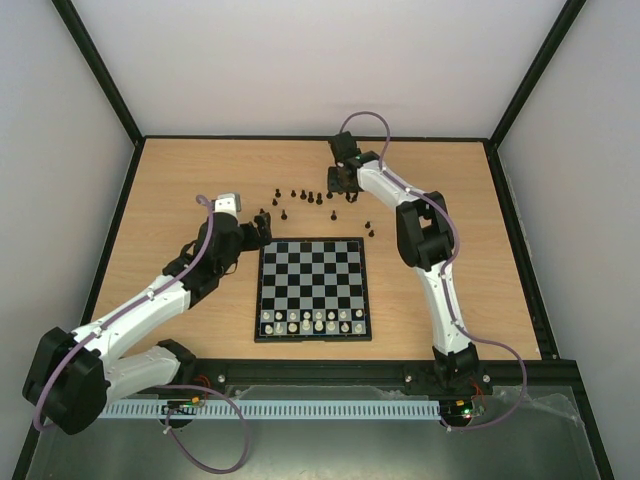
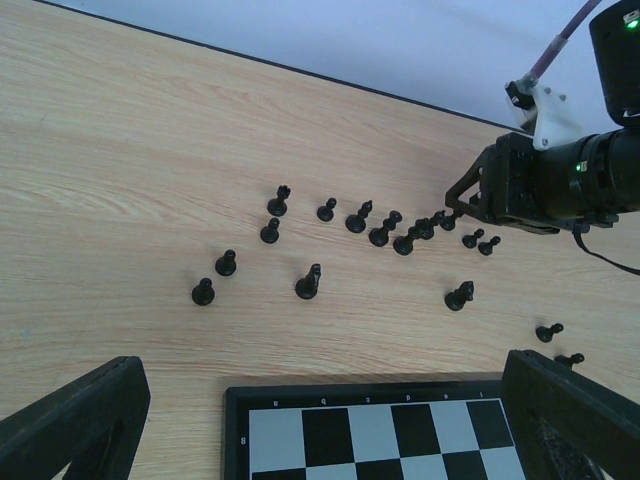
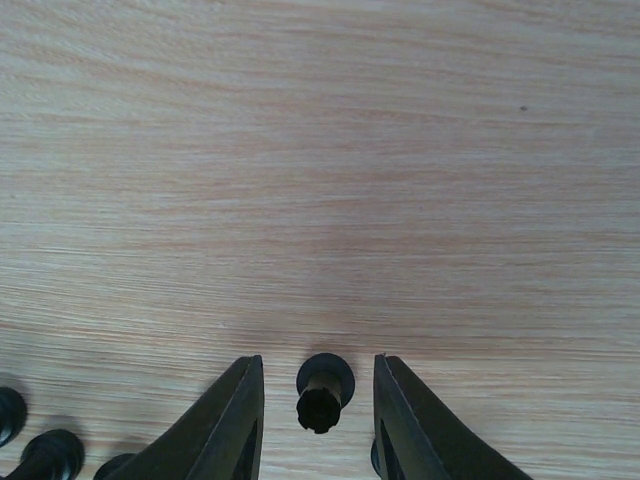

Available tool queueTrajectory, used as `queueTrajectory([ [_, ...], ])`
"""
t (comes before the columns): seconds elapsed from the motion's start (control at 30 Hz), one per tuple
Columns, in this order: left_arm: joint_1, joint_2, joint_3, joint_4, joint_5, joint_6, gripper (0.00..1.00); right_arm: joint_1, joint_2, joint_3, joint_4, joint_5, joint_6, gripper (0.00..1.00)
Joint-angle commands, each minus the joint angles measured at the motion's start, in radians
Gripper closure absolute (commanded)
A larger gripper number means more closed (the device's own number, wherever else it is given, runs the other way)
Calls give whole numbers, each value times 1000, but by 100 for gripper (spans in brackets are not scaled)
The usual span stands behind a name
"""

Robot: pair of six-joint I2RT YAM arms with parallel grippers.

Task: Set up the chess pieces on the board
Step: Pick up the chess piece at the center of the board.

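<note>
The right gripper (image 3: pixel 318 365) has its fingers apart around one tiny black chess piece (image 3: pixel 320 400), not touching it. The left gripper (image 2: pixel 322 385) is wide open near the black-and-white checked board (image 2: pixel 236 400).

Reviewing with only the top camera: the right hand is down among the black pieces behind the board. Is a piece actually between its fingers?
Observer: Yes. The right wrist camera shows one black piece standing upright between the fingers of the right hand, with a gap on each side, so it is not gripped.
Operator: Is the left hand carrying anything?
Observer: No. The left hand is wide open with nothing between its fingers; its camera looks past the far edge of the board.
</note>
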Motion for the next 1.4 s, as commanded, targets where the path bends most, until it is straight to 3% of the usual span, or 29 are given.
queueTrajectory([
  [0.0, -1, 1, 28, 3, -1, 8, 1, -3, 27, 35, -56, -1, 6, 68],
  [0.73, -1, -8, 24, 6, -13, 10, 1, -3, 70, 73, -67, 4, 8, 80],
  [1.03, -1, -6, 24, 8, -9, 11, 1, -3, 77, 78, -74, 7, 8, 90],
  [1.37, -1, -32, 34, -13, -8, 9, 1, -3, -5, 79, -90, 30, -4, 96],
])
